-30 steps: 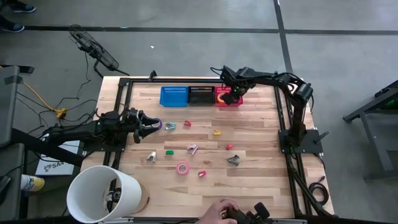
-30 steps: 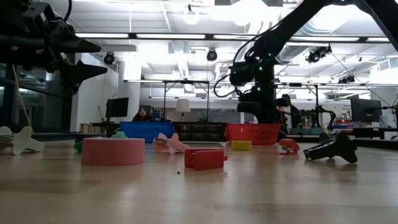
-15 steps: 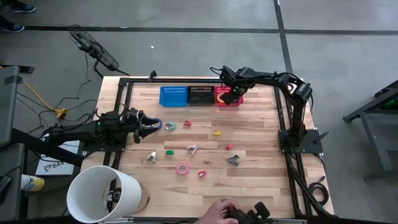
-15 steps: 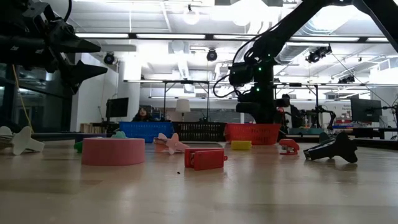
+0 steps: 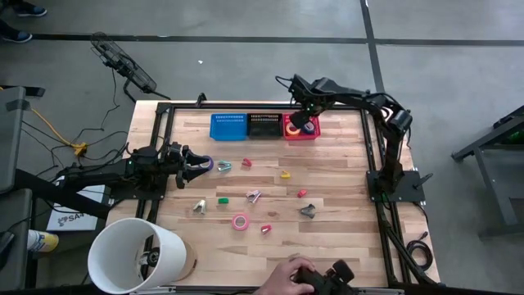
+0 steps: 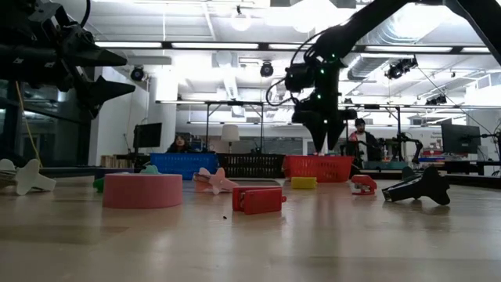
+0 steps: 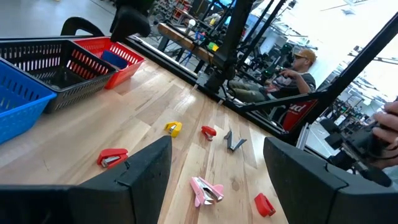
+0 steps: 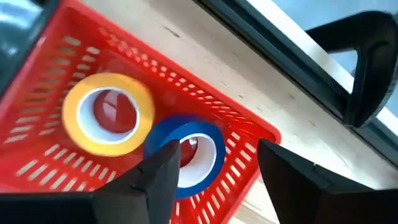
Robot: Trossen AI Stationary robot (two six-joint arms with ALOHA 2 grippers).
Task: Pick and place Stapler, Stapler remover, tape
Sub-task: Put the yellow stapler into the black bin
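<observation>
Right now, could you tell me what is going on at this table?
The robot is sorting small office items into baskets. The right gripper hangs open and empty above the red basket, which already holds the yellow tape and the blue tape. The left gripper waits open near the table's left edge, beside the purple tape. The pink tape and several staplers and removers are still on the wood. A person's hand holds a controller at the near edge.

Grey concrete floor [image 5: 246, 57] ran around my wooden counter [image 5: 344, 238]; ceiling strip lights [image 6: 227, 45] were on, desks and monitors [image 6: 147, 134] stood behind.
</observation>
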